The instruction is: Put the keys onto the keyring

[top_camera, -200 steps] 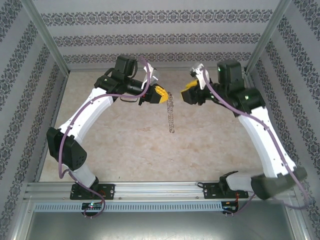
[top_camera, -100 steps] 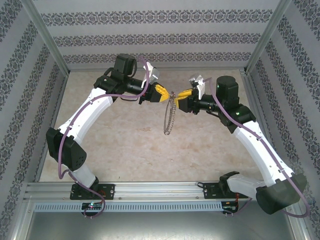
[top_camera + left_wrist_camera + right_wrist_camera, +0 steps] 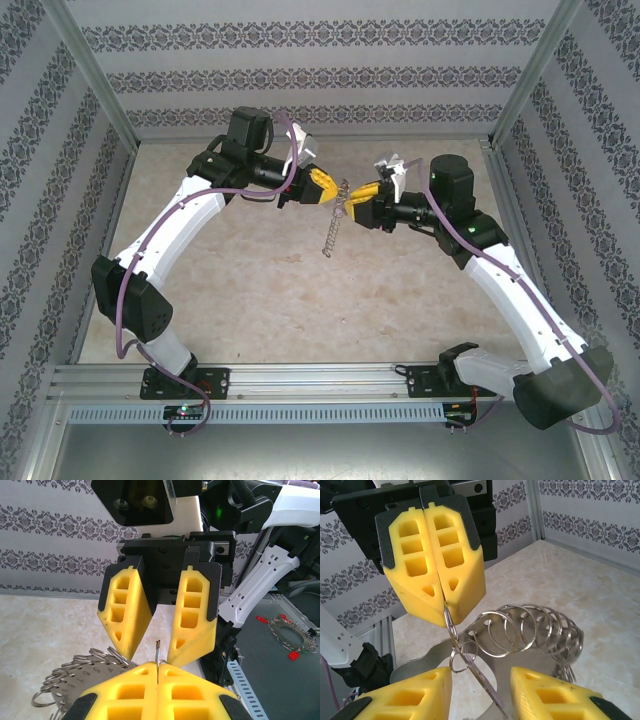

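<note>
1. Patterned wallpaper walls box in a beige marbled tabletop, and the 2 arms reach in to meet above its far half.
2. On the left gripper, the 2 yellow fingers are pressed flat together. Their tips pinch the thin dark rim of the keyring.
3. The keyring hangs in the air from that pinch, between the 2 grippers. It is edge-on to the top camera and slants down toward the near-left.
4. The right gripper faces the left one almost tip to tip, with its jaws spread. In the right wrist view its 2 fingers stand on either side of the rim with a gap on each side. No contact with the hoop can be made out.
5. Silvery loops fan out in a row from the rim, just above the right gripper's fingers. In the left wrist view more of them bunch low beside the closed left fingers.
</note>
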{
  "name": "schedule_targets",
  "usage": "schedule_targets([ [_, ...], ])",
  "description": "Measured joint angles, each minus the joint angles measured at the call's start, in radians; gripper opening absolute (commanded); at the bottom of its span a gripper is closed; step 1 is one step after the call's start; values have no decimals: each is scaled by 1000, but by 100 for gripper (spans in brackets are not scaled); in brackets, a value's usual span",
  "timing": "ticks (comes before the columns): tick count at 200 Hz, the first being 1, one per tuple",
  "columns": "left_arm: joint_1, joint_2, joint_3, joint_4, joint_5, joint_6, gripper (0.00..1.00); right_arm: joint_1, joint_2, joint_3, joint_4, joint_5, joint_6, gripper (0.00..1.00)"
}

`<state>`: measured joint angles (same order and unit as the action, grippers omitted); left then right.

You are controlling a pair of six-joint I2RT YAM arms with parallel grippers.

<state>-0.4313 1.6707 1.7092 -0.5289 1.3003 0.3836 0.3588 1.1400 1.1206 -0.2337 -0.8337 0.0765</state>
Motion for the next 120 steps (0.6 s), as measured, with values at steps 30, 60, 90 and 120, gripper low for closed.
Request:
schedule_targets([
  [30, 0, 0, 0, 0, 0, 0, 0, 13, -3, 0, -1, -11, -1, 37],
  [60, 0, 0, 0, 0, 0, 0, 0, 13, -28, -13, -1, -14, -1, 37],
  [90, 0, 0, 0, 0, 0, 0, 0, 13, -32, -15, 0, -19, -1, 36],
  [120, 0, 0, 0, 0, 0, -1, 0, 19, -13, -15, 2, -21, -1, 34],
])
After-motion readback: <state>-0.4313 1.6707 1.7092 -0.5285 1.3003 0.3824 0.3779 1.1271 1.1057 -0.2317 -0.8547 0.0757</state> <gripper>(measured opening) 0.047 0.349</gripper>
